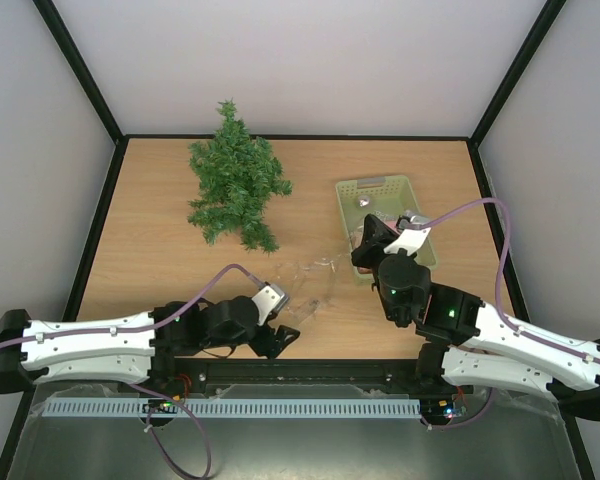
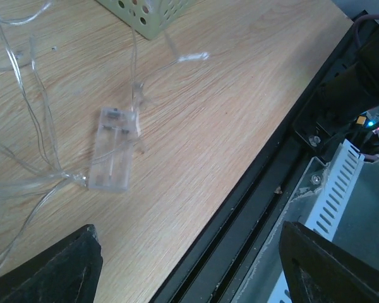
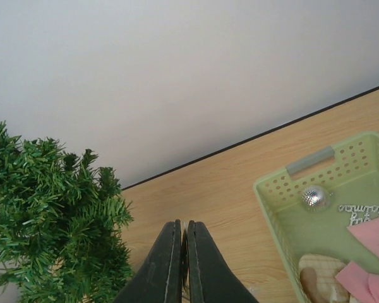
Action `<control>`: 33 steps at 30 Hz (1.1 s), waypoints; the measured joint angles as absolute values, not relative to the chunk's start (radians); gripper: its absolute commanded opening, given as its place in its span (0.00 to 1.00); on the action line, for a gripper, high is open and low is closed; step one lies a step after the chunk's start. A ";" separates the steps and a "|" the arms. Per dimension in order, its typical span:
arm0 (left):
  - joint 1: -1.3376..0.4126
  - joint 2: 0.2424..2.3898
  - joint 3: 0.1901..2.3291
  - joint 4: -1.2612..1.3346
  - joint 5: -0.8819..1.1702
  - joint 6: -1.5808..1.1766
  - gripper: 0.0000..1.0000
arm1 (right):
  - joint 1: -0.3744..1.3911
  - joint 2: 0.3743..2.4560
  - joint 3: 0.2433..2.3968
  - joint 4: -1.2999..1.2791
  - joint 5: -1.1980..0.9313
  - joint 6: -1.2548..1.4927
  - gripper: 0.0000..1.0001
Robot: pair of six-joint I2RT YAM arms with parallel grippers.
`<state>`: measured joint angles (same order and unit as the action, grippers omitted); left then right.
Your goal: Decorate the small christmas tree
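Note:
The small christmas tree [image 1: 235, 185] lies on the wooden table at the back left; its dark green branches fill the left of the right wrist view [image 3: 50, 214]. A clear light string [image 1: 315, 270] trails across the table, and its clear battery box [image 2: 114, 148] lies flat on the wood. My right gripper [image 1: 364, 240] [image 3: 184, 224] is shut, with a thin pale strand of the string pinched between its fingers, at the basket's near left corner. My left gripper [image 1: 280, 335] [image 2: 189, 271] is open and empty over the table's near edge, just short of the battery box.
A pale green basket [image 1: 380, 185] [image 3: 265, 189] stands at the right, and its corner shows in the left wrist view [image 2: 148, 19]. It holds a silver ball [image 3: 316, 197], a silver word ornament [image 3: 363, 211], pink pieces [image 3: 372, 233] and a wooden piece [image 3: 316, 274]. A black rail [image 2: 252, 189] borders the near edge.

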<state>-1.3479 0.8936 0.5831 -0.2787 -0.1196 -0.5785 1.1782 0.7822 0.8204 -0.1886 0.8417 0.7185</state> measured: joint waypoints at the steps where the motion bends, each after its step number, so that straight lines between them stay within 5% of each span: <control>1: -1.348 0.891 0.583 -0.279 -0.115 -0.575 0.78 | 1.178 0.782 0.820 -0.189 0.847 0.717 0.02; 12: -1.325 0.957 0.582 -0.283 -0.212 -0.595 0.66 | 1.178 0.759 0.822 -0.143 0.806 0.656 0.02; 33: -1.027 1.212 0.522 0.078 -0.163 -0.485 0.58 | 1.178 0.720 0.809 -0.112 0.754 0.626 0.02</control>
